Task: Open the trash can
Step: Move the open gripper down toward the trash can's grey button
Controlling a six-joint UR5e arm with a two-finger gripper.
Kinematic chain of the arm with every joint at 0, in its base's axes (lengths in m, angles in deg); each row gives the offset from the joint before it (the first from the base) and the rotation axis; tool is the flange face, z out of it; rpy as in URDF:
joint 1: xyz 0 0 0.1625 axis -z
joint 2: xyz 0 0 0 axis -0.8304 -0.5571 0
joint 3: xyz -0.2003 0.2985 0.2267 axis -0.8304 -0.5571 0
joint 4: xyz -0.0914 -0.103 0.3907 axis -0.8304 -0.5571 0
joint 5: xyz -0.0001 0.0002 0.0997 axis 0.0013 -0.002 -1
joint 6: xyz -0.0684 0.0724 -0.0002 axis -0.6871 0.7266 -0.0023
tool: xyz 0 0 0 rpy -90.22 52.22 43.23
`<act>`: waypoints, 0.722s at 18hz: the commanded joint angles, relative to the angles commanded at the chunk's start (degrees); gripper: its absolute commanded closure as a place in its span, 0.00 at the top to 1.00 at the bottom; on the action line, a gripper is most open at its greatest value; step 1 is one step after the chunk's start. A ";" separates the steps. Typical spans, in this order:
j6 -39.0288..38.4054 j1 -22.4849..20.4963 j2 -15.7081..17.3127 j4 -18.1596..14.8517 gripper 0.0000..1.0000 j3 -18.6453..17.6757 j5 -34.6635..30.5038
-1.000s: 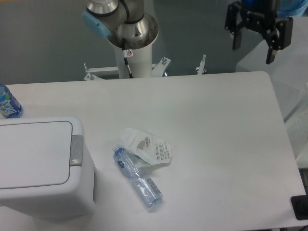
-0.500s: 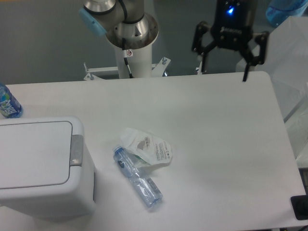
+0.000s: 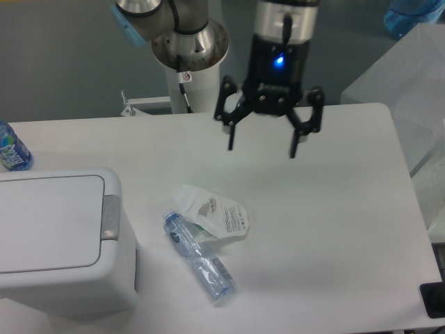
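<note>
The black two-finger gripper [image 3: 262, 147], fingers spread wide and empty, was seen above the table's middle, well apart from the large boxy white plastic trash can [image 3: 59, 240], lid closed, at the image's lower left.

We have single fixed view: high front vantage, angled down across surface [image 3: 334, 229] toward arm base [image 3: 189, 52] at far edge; medium range; left edge crops trash can [image 3: 59, 240].
</note>
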 joint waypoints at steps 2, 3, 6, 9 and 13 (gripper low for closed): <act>-4.22 2.38 -1.67 3.95 1.00 -0.09 0.00; -5.55 3.52 -2.20 5.10 1.00 -0.09 0.00; -9.50 5.46 -3.17 7.04 1.00 0.00 0.00; -14.51 6.60 -3.43 7.22 1.00 -0.88 0.00; -14.88 8.45 -4.31 7.31 1.00 -1.06 0.00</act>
